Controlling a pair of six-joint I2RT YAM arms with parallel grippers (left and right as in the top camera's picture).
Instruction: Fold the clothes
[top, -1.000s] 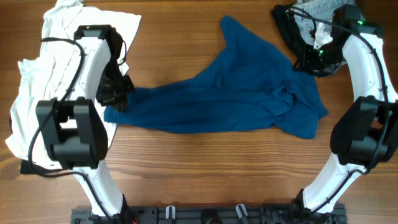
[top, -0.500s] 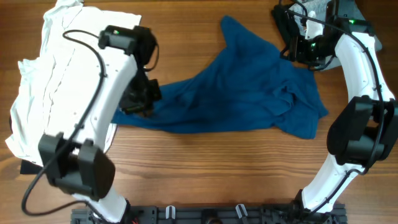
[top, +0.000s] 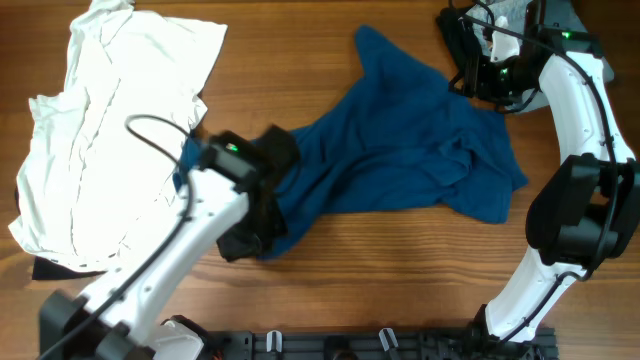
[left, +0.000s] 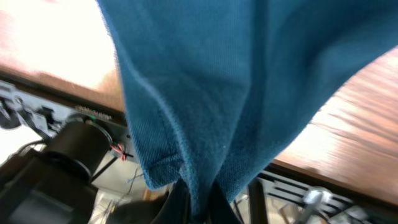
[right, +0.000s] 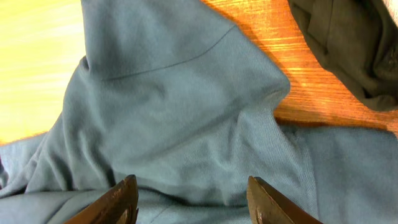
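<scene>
The dark-blue T-shirt (top: 400, 150) lies crumpled across the middle of the table. My left gripper (top: 255, 232) is shut on the shirt's left edge and holds it lifted near the table's front; in the left wrist view the blue cloth (left: 236, 93) hangs from the pinched jaws (left: 198, 208). My right gripper (top: 480, 80) is open above the shirt's upper right part; its fingers (right: 193, 196) straddle blue cloth (right: 174, 112) without gripping. The white shirt (top: 110, 130) lies spread at the far left.
A dark garment pile (top: 490, 45) with grey cloth sits at the back right corner; it also shows in the right wrist view (right: 348, 43). A dark item (top: 50, 268) peeks from under the white shirt. Bare wood (top: 400, 270) spans the front.
My left gripper has pulled the blue shirt's left edge from beside the white shirt toward the front and right, lifting it. The right gripper has held still for the last half second.
</scene>
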